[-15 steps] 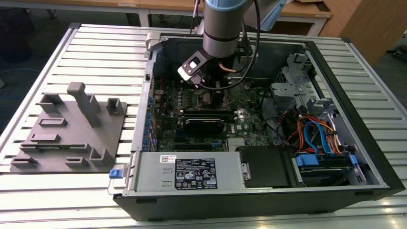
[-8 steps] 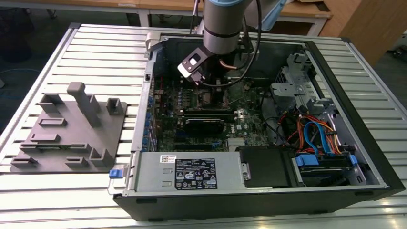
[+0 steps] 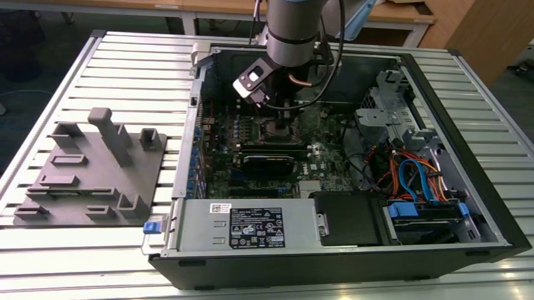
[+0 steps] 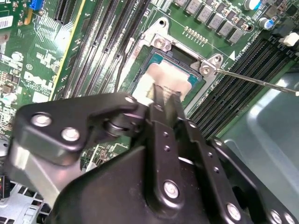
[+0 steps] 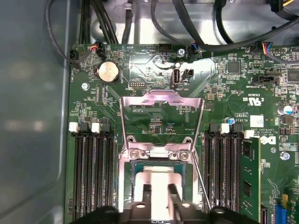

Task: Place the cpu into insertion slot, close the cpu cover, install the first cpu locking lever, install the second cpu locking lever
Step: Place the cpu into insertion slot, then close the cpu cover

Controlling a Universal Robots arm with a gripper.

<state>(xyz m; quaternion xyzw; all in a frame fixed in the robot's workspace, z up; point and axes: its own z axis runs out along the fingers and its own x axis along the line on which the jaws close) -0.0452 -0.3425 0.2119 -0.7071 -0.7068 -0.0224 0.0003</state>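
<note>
In the exterior view, the power supply (image 3: 242, 228) and a black card (image 3: 267, 164) lie nearest, and behind them the arm partly screens the insertion slot (image 3: 281, 130). In the first wrist view, the slot sits between memory slots (image 5: 93, 172), partly hidden by the gripper body, with the cpu cover (image 5: 161, 99) swung open beyond it. The gripper (image 5: 160, 187) fingers stand narrowly parted and hold nothing, poised over the cpu (image 5: 161, 175) seated in the slot; contact cannot be determined.
</note>
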